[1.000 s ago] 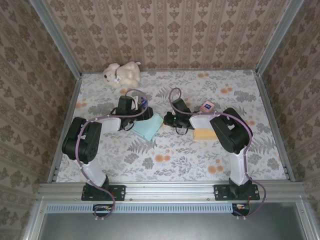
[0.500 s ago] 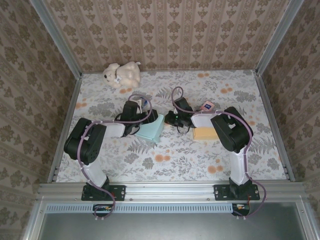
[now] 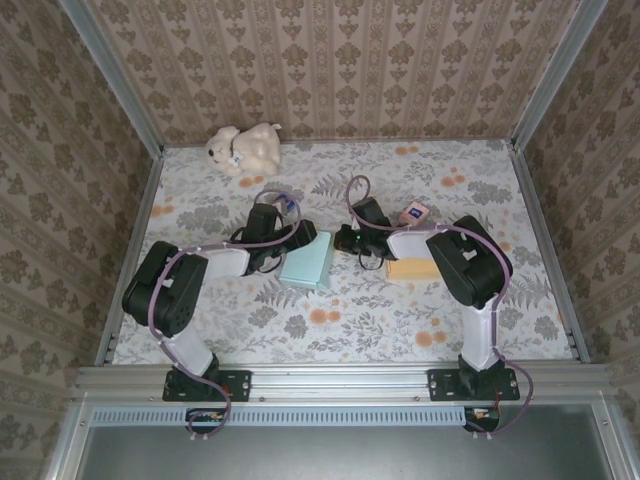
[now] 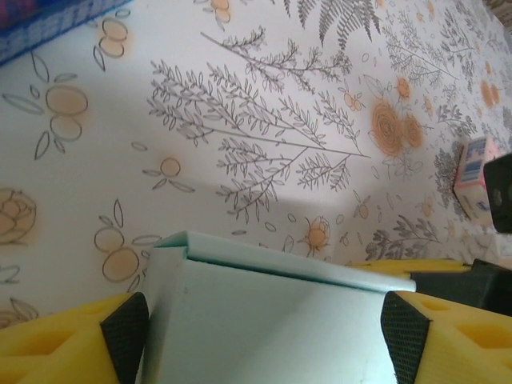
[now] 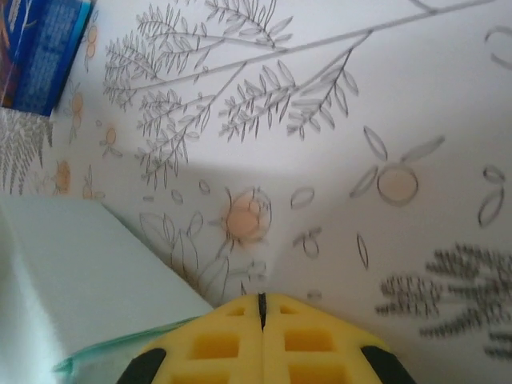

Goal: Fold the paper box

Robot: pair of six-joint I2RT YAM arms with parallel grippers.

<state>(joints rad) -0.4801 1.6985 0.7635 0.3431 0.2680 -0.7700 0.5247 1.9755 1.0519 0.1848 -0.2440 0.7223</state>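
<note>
While the paper box [image 3: 307, 262] lies near the middle of the table [image 3: 330, 335], both arms meet at it.

The left gripper [image 4: 264, 320], reaching in from the box's ten o'clock, grasps the box across its width, pads [image 4: 128, 328] against either side, apparently to steady it. The right gripper [image 5: 262, 308], clenched on nothing, sits at the box's two o'clock corner, probably as a blunt pusher. From above, the wrists hide these contacts. The wrist views make them plain, and the left one adds a small pink carton [image 4: 474, 178].
</note>
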